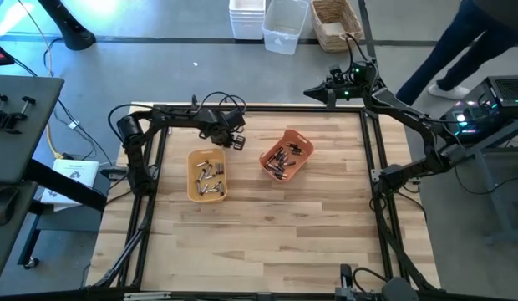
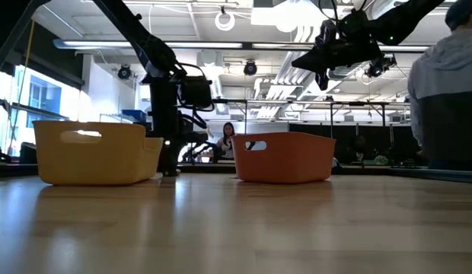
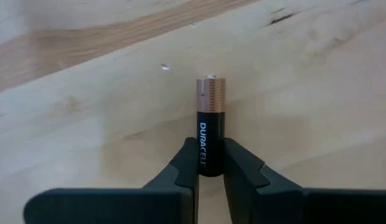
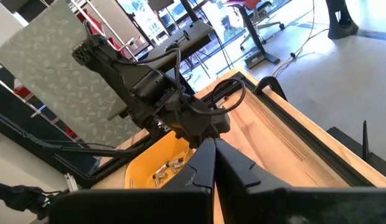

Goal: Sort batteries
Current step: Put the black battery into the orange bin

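left claw (image 3: 210, 163): clenched on the black lower end of a duracell battery (image 3: 210, 121), copper end pointing out past the tips; hovering over bare wooden desk (image 1: 267, 234) between the two trays, near the desk's far edge.
right claw (image 4: 213, 155): pressed shut, holding nothing; parked high beyond the far right corner of the desk.
other batteries: loose silvery cells in the yellow tray (image 1: 192, 191); darker cells heaped in the orange tray (image 1: 269, 158).
doing it well: keep the squeeze firm, since only the battery's end is pinched; carry level to above the matching tray, lower close to the cells, then let go so nothing bounces out.
in the way: tray walls to clear on the approach; desk frame rails close behind.
around: person standing beyond the far right corner; clear bins and wicker basket on the floor.
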`<state>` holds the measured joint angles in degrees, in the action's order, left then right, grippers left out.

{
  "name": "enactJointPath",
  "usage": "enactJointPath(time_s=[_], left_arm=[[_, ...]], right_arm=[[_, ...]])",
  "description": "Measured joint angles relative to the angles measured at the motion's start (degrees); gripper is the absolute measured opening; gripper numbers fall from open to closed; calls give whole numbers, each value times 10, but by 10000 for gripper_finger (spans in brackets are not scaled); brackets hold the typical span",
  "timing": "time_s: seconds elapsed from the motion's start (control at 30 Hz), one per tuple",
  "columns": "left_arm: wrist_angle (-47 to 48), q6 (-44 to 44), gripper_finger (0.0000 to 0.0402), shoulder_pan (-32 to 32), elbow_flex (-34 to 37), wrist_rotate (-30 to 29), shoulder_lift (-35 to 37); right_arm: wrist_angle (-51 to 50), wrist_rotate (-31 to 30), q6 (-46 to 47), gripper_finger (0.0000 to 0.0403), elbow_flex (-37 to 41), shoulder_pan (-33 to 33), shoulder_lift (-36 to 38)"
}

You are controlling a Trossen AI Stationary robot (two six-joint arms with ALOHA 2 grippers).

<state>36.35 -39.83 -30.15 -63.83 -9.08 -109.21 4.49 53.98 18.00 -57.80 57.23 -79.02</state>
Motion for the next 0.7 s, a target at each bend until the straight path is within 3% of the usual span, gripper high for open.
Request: enactJointPath(time_s=[0.27,0.47,0.7], left_arm=[[-7,178,33,-8,2,40,111],[-176,239,33,15,0,136,155],[-308,316,33,89,0,191,115]], right_arm=[[5,-4,0,0,0,0,0],[18,-15,0,0,0,0,0],[18,-44,0,0,0,0,0]])
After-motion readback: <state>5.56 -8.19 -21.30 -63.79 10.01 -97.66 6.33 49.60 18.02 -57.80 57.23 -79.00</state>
